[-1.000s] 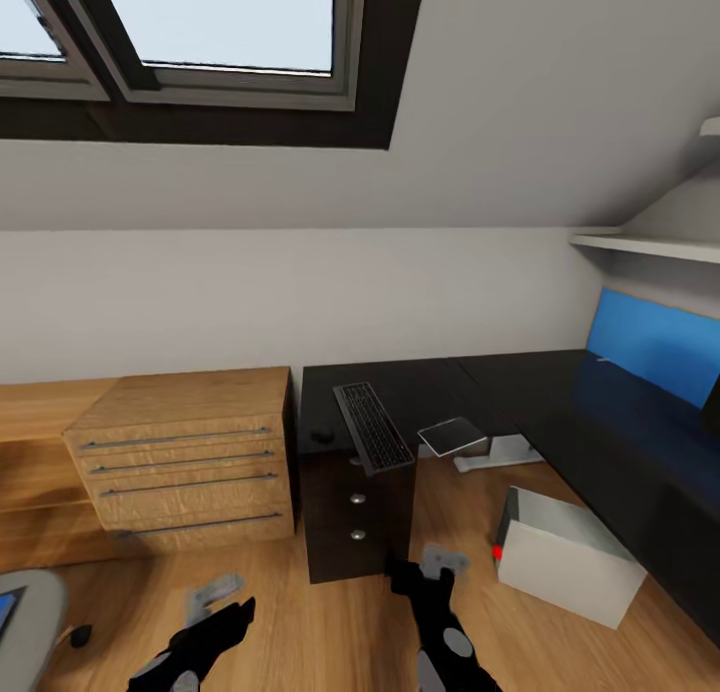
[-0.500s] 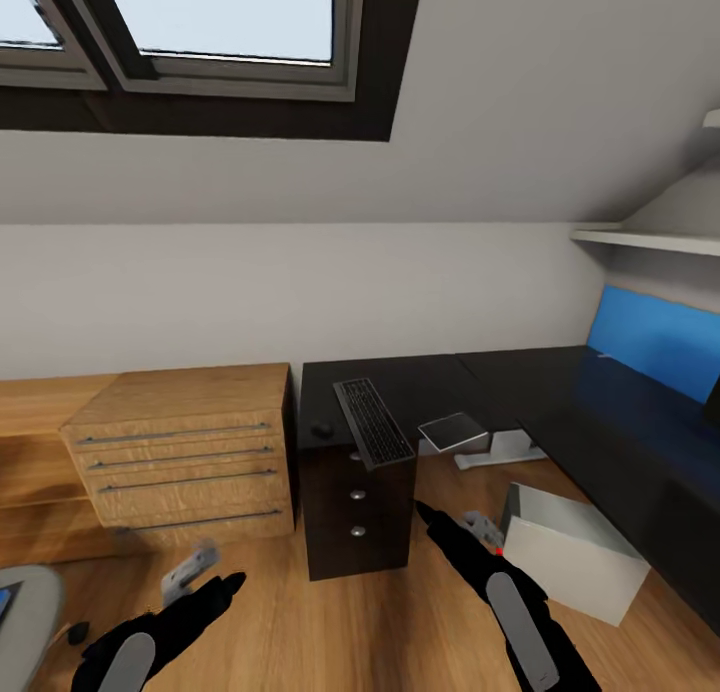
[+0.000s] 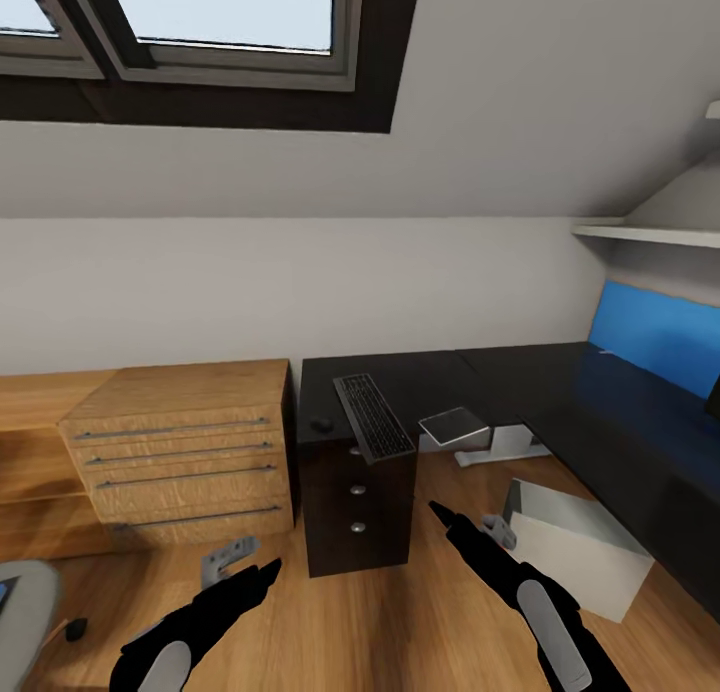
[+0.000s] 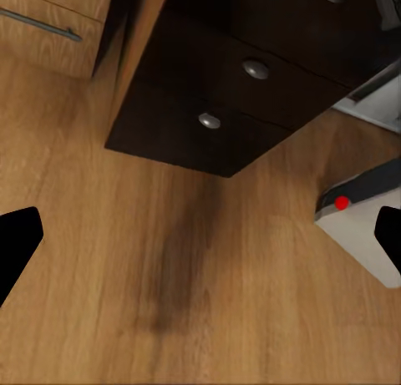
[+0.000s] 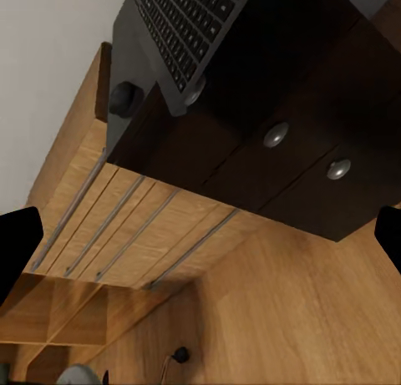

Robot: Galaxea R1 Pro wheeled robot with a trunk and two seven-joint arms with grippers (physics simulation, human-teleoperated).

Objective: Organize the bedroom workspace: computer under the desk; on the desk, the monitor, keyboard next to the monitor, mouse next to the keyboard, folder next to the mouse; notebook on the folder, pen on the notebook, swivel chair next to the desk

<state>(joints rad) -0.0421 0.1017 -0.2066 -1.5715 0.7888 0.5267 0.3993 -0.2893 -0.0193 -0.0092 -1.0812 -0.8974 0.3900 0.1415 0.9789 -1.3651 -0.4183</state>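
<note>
Large black desk (image 3: pixel 440 377) against the grey wall, just right of a light wood drawer unit (image 3: pixel 185 452). On the desk's left end, keyboard (image 3: pixel 373 417) overhanging the front edge above the knobbed drawers; mouse (image 3: pixel 322 425) just left of it. Beneath the desk to the right, on the floor, pale grey computer (image 3: pixel 575 557), red light facing the drawers. In front of the desk, left gripper (image 4: pixel 200 235) and right gripper (image 5: pixel 200 243), both spread wide, holding nothing.

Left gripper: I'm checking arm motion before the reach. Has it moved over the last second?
Yes. The left gripper has moved forward, toward the desk's drawer pedestal and the wood drawer unit.
</note>
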